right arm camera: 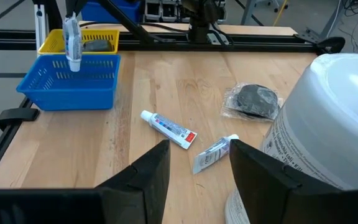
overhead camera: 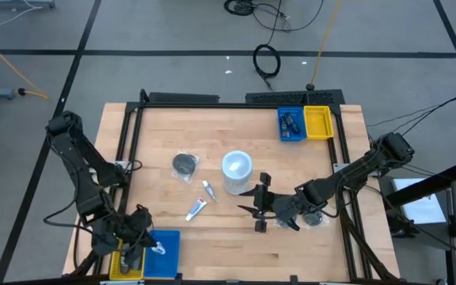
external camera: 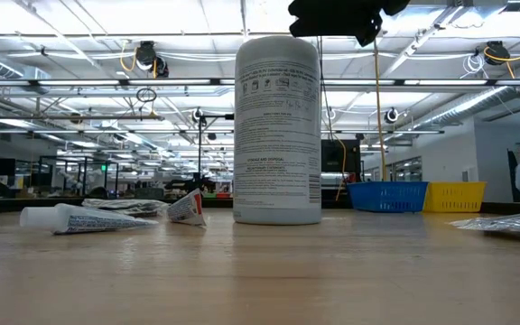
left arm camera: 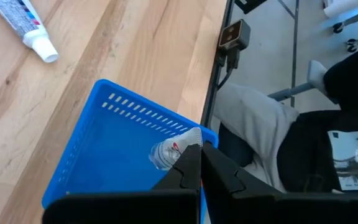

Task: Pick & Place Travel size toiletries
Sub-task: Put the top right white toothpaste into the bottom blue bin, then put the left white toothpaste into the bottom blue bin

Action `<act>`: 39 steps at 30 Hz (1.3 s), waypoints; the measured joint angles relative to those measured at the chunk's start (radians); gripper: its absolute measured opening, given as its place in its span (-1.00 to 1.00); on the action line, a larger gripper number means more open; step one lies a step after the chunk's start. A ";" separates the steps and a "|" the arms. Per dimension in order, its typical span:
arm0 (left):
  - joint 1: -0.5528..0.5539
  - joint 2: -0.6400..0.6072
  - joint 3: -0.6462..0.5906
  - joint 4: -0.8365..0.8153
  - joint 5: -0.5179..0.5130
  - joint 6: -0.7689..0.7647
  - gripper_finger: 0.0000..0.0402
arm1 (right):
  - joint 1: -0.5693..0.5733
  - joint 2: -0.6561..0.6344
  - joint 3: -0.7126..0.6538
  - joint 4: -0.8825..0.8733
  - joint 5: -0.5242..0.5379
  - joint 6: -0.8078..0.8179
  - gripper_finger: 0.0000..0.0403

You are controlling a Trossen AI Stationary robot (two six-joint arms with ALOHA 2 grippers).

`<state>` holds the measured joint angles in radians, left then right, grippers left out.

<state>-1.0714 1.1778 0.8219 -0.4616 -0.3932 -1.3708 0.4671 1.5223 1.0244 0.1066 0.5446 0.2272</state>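
Note:
My left gripper (overhead camera: 142,247) is at the table's near left corner, shut on a small white tube (right arm camera: 73,45) above the near blue tray (overhead camera: 167,252). My right gripper (overhead camera: 257,212) hovers open and touches nothing, just nearer than the big white cylinder (overhead camera: 237,171). Two small tubes (overhead camera: 208,189) (overhead camera: 195,209) lie flat on the wood to its left, and the right wrist view shows them (right arm camera: 168,129) (right arm camera: 211,154) ahead of the open fingers. A dark disc in a clear wrapper (overhead camera: 184,164) lies left of the cylinder. My left gripper pinches the small white tube by its upper end (left arm camera: 178,148) between its two fingers, which point down from above. The tube hangs upright below the fingers, lifted clear over the blue tray (left arm camera: 98,155).
A yellow tray (overhead camera: 125,266) sits left of the near blue tray. A second blue tray (overhead camera: 291,124) and a second yellow tray (overhead camera: 317,121) stand at the far right edge. A clear packet (overhead camera: 315,218) lies under my right arm. Bare wood lies near the table's near edge.

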 joint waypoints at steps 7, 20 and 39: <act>0.000 0.000 0.000 -0.015 -0.001 0.005 -1.00 | 0.000 0.000 -0.001 0.000 0.000 0.000 -0.21; 0.000 0.000 0.000 -0.015 -0.001 0.005 -0.78 | 0.000 0.000 -0.001 0.000 0.000 0.000 -0.21; 0.118 0.000 0.000 -0.024 -0.087 0.193 -0.56 | 0.000 0.000 -0.002 0.000 0.000 0.000 -0.21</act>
<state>-0.9538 1.1778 0.8219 -0.4857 -0.4797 -1.1777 0.4673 1.5223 1.0225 0.1068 0.5446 0.2272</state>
